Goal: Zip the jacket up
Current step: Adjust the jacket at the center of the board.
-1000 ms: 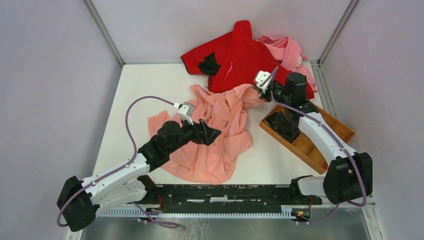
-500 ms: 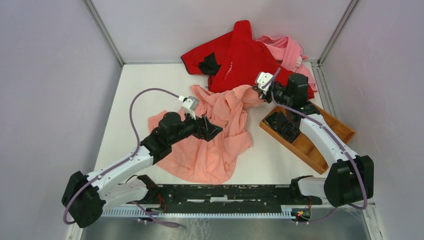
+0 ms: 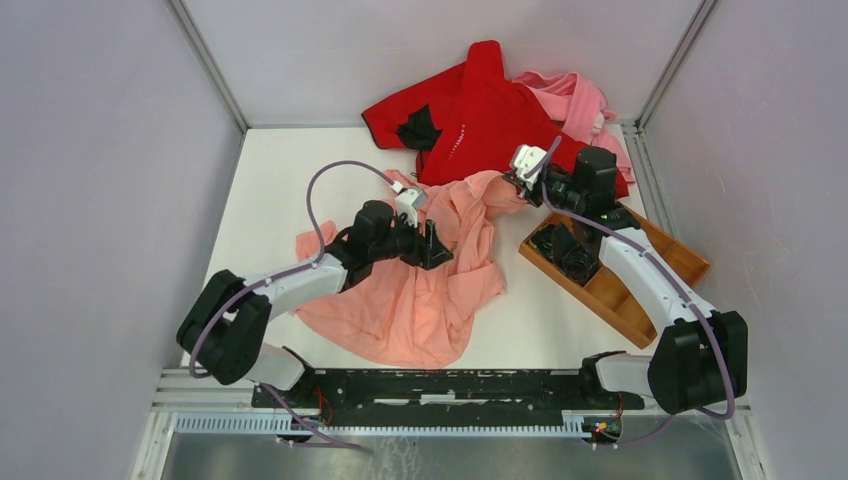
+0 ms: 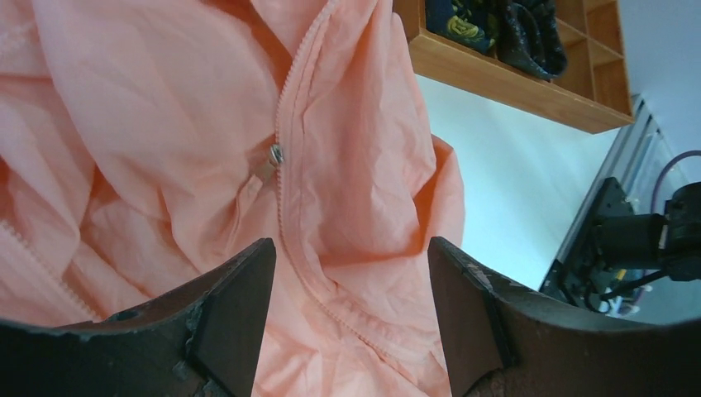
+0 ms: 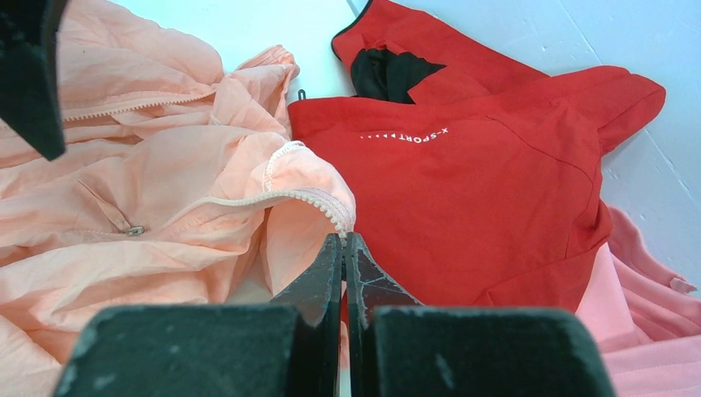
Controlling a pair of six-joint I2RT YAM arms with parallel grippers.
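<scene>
The salmon-pink jacket [image 3: 440,300] lies crumpled in the middle of the white table, unzipped. My left gripper [image 3: 432,247] hovers low over its centre, jaws open, with nothing between them. In the left wrist view the left gripper [image 4: 351,256] straddles a line of zipper teeth, and the small metal zipper slider [image 4: 275,155] sits a little ahead of the left finger. My right gripper [image 3: 517,183] holds up the jacket's far right corner. The right wrist view shows the right gripper [image 5: 345,240] shut on the toothed zipper edge [image 5: 318,201] of the jacket.
A bright red garment [image 3: 480,110] with small white lettering and a paler pink garment [image 3: 585,100] lie at the back. A wooden tray [image 3: 640,290] holding black items [image 3: 565,250] sits at the right, under the right arm. Walls enclose the table.
My left arm has reached forward and to the right, further over the jacket's middle, and its jaws have narrowed slightly. The right gripper has kept its hold in place.
</scene>
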